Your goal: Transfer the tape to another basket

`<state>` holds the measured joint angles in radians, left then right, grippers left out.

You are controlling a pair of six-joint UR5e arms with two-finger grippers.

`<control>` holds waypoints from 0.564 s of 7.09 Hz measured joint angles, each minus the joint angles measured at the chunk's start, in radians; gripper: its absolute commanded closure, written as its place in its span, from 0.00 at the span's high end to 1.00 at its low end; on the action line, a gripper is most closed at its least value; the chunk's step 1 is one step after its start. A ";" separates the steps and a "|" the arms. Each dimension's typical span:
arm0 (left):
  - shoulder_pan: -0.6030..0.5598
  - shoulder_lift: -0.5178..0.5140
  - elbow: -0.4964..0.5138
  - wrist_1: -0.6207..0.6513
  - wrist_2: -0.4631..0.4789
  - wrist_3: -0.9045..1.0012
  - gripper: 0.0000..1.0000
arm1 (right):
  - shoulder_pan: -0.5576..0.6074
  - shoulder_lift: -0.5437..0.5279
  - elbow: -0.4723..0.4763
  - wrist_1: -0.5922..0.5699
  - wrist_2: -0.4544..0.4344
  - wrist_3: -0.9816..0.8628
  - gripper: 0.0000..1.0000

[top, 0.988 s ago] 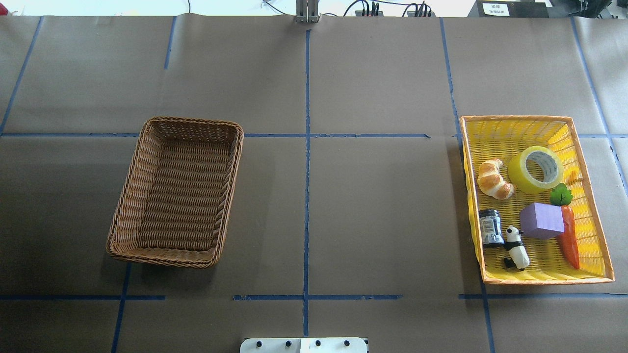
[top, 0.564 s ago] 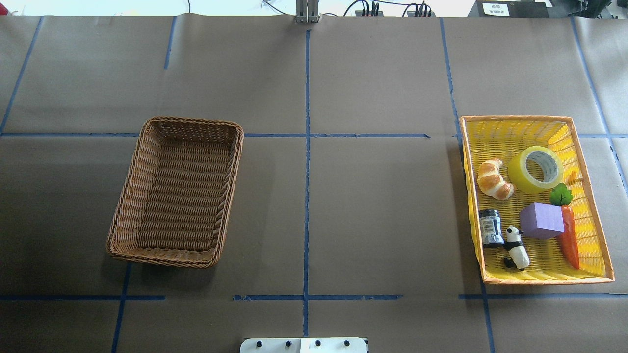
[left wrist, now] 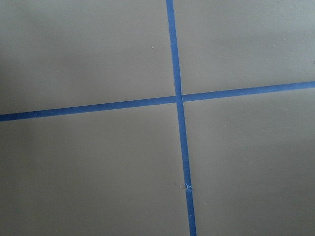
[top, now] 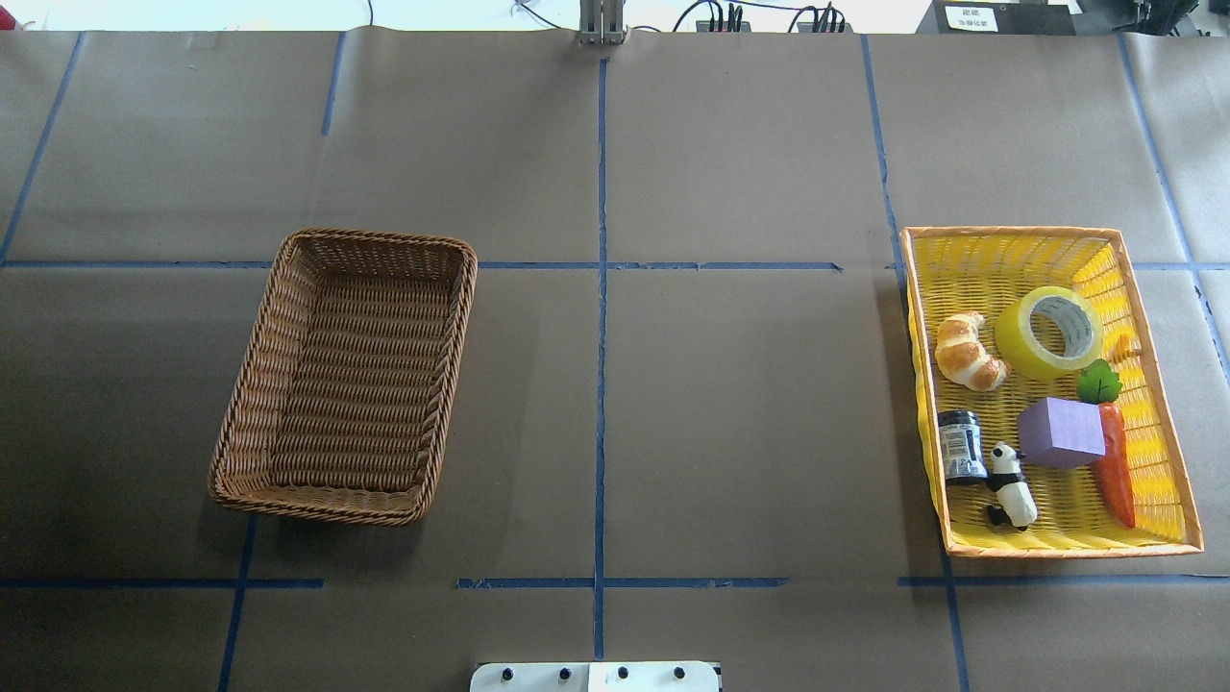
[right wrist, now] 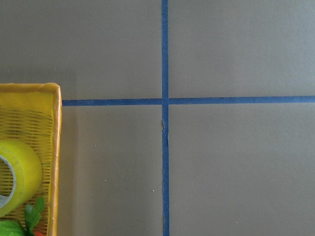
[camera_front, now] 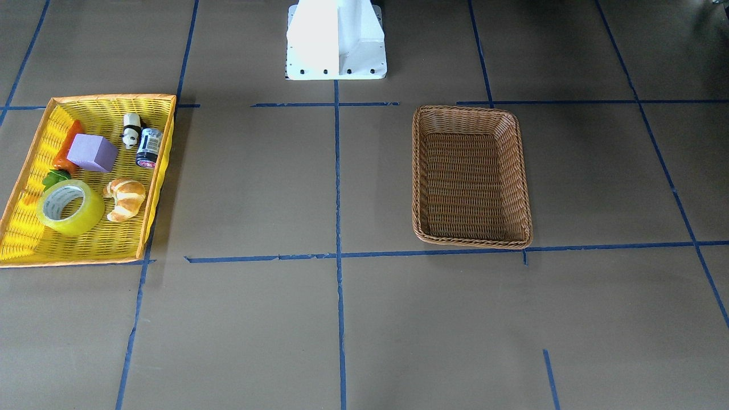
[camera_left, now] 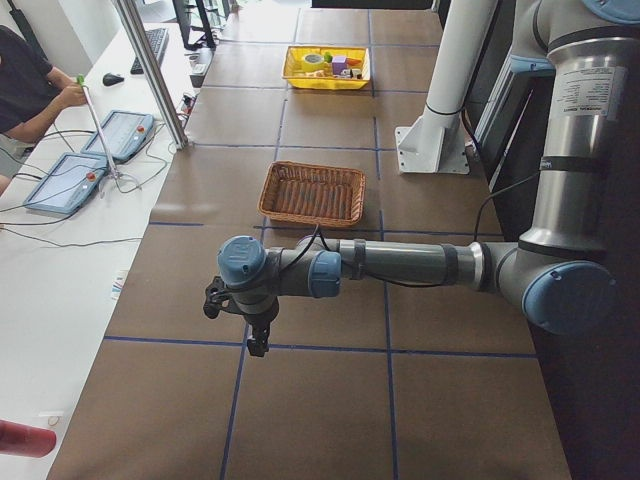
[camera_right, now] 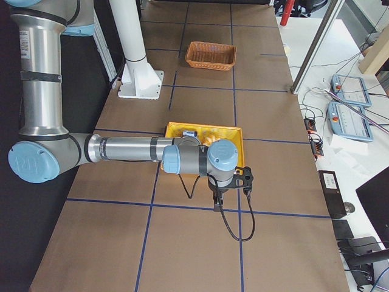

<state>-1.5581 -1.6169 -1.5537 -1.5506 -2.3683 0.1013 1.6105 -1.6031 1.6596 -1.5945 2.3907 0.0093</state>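
Observation:
The tape (top: 1020, 344) is a yellow roll with a grey-white core. It lies on its side in the far part of the yellow mesh basket (top: 1057, 551), beside a croissant (top: 966, 351). It also shows in the front view (camera_front: 77, 224) and at the left edge of the right wrist view (right wrist: 24, 167). The brown wicker basket (top: 242, 404) stands empty on the table's left half. My left gripper (camera_left: 257, 340) and my right gripper (camera_right: 217, 202) show only in the side views, each hanging over bare table beyond its basket. I cannot tell whether they are open or shut.
The yellow basket also holds a purple block (top: 1060, 432), a toy carrot (top: 1115, 471), a small dark jar (top: 961, 447) and a panda figure (top: 1011, 485). Blue tape lines cross the brown table cover. The white robot base (camera_front: 336, 40) stands at the middle of the table's near edge.

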 measured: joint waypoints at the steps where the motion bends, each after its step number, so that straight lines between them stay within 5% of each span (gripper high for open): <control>1: 0.000 -0.003 -0.004 0.000 0.001 0.000 1.00 | -0.003 0.023 -0.002 -0.003 -0.001 0.000 1.00; 4: 0.002 -0.011 -0.051 0.001 0.002 -0.002 1.00 | -0.062 0.072 0.020 0.004 0.003 0.028 1.00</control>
<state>-1.5559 -1.6283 -1.6045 -1.5495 -2.3663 0.0993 1.5490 -1.5310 1.6793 -1.5903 2.3933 0.0374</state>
